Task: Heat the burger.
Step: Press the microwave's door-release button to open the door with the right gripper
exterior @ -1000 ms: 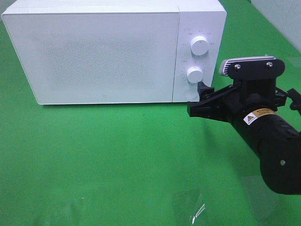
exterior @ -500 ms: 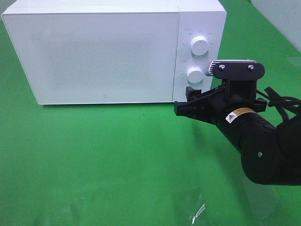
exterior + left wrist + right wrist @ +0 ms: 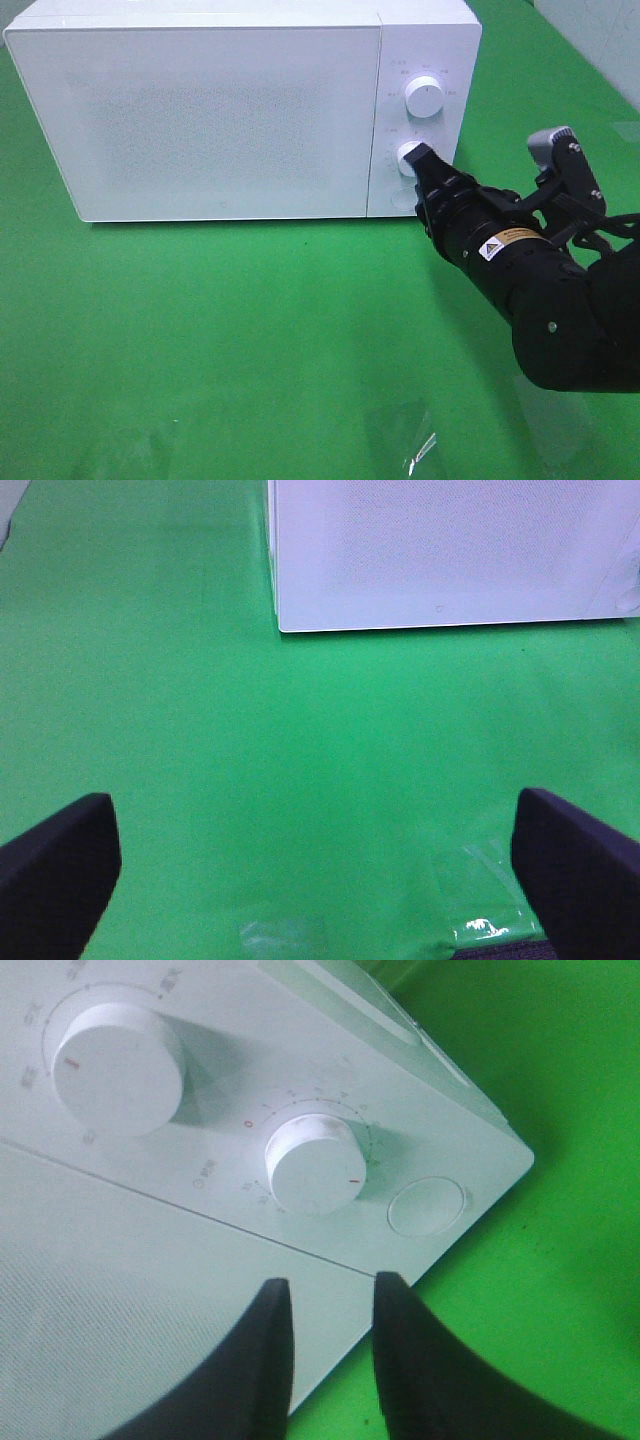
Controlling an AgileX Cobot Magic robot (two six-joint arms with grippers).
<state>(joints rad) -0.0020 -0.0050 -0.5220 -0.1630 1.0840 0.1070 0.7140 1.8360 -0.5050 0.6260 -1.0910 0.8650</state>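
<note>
As the lower dial (image 3: 312,1163) of the microwave (image 3: 200,120) seemingly needs turning, the right gripper (image 3: 330,1288) is held at it, narrowly parted and empty, contact unclear, while the left gripper (image 3: 320,855) is spread wide.

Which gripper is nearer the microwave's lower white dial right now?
Right. The right gripper sits just in front of the lower round white dial; the left gripper hangs back over the green cloth, facing the white microwave door.

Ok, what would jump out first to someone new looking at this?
The white microwave, door shut, fills the back of the green cloth. The right gripper points at its lower knob, jaws narrowly apart, gripping nothing. The left gripper hangs open over the cloth.
</note>
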